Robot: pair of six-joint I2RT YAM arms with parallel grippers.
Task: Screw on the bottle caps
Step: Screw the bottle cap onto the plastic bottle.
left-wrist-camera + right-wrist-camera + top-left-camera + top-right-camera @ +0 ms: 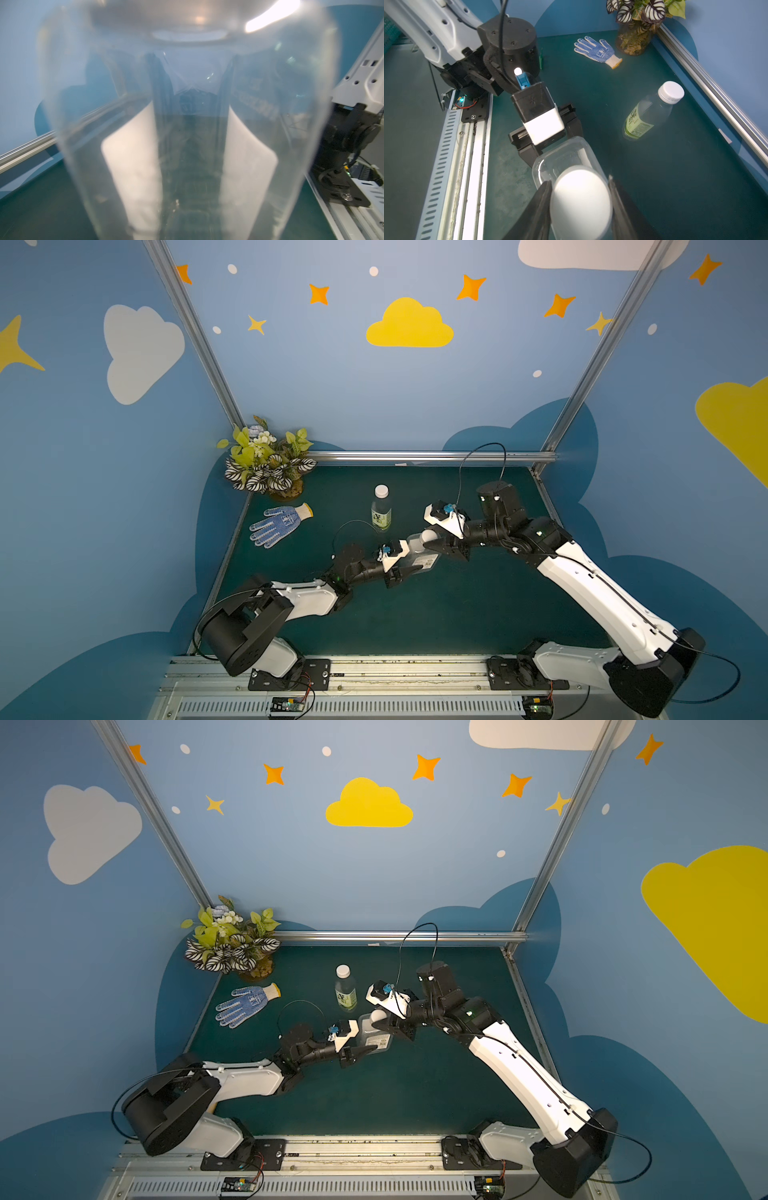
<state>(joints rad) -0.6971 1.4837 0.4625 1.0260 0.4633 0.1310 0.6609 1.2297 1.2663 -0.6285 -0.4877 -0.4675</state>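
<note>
The flat, dark-green matte table (457, 614) lies under everything. The left gripper (556, 148) is clamped on the squat bottle (415, 549), clear plastic with square shoulders, held above the table. Behind it stands the slim bottle (381, 516), round and clear with a yellow-green label, topped by its white cap (381, 491). The right gripper (579, 180) pinches a smooth round cap (581, 201) at the squat bottle's top.
</note>
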